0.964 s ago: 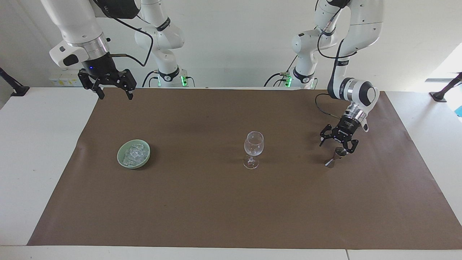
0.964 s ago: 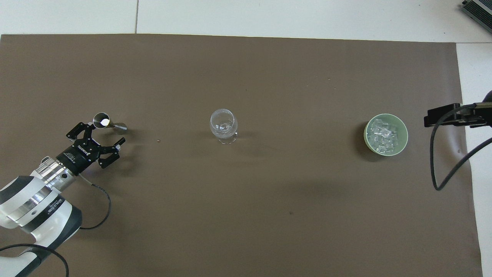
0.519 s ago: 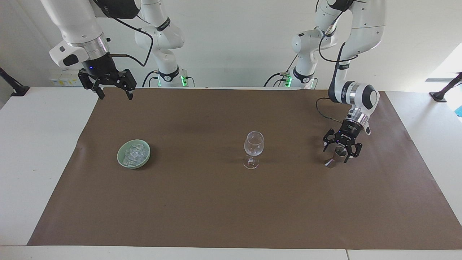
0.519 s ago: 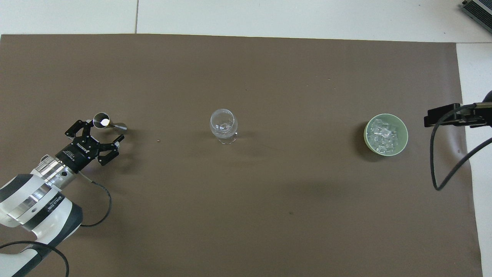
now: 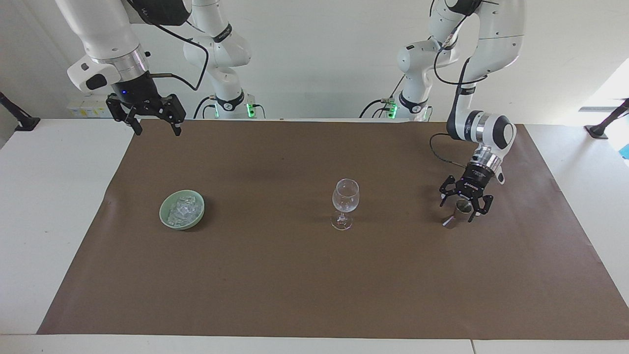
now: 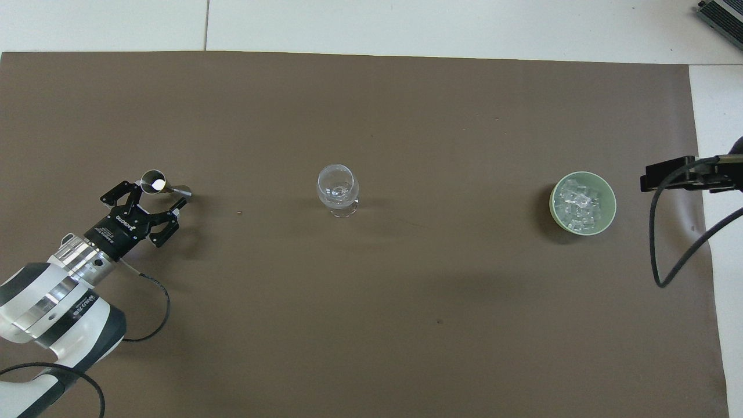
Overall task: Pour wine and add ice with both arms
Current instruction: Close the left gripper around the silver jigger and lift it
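A small metal jigger (image 5: pixel 458 212) stands upright on the brown mat toward the left arm's end; it also shows in the overhead view (image 6: pixel 154 184). My left gripper (image 5: pixel 461 207) is open and low, one finger on each side of the jigger (image 6: pixel 158 195). An empty clear wine glass (image 5: pixel 345 200) stands upright mid-mat (image 6: pixel 337 189). The ice (image 5: pixel 183 208) is heaped in a pale green bowl (image 5: pixel 166 220) toward the right arm's end (image 6: pixel 577 206). My right gripper (image 5: pixel 154 125) is open and empty, raised over the mat's end beside the bowl, and waits.
The brown mat (image 5: pixel 275 285) covers most of the white table (image 5: pixel 44 206). A black cable (image 6: pixel 659 255) hangs from the right arm beside the bowl (image 6: pixel 554 194). Black clamps stand at the table's ends (image 5: pixel 602 129).
My left gripper has shifted slightly at the jigger and begun to close; its fingers still straddle it. The right arm, glass and bowl have not moved.
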`<state>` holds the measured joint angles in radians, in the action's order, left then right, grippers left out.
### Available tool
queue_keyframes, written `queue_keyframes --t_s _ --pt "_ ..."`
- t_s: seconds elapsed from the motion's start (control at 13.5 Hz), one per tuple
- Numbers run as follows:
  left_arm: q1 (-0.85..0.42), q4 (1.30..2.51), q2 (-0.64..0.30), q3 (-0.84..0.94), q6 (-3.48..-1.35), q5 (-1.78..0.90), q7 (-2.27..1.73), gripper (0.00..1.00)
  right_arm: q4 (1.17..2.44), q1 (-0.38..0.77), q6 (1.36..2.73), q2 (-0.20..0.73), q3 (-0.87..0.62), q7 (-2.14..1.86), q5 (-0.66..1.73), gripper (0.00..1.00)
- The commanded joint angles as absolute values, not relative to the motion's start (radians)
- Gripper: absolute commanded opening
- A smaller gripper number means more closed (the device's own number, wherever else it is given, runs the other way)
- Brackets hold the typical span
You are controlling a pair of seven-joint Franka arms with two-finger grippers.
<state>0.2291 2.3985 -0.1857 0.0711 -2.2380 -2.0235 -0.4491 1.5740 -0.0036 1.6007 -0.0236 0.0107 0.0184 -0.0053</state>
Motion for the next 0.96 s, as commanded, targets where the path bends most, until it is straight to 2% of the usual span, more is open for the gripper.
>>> queue_keyframes --t_s 0.0,0.44,0.89 --pt "0.213 2.390 -0.201 0.064 -2.246 -2.063 -0.422 0.78 1.586 -0.011 1.592 -0.037 0.009 -0.009 0.021 1.00" --pt "0.190 2.388 -0.207 0.064 -2.252 -2.100 -0.399 0.61 1.586 -0.011 1.592 -0.037 0.009 -0.009 0.021 1.00" --pt "0.198 2.388 -0.207 0.063 -2.253 -2.100 -0.399 0.60 1.586 -0.011 1.592 -0.037 0.009 -0.009 0.021 1.00"
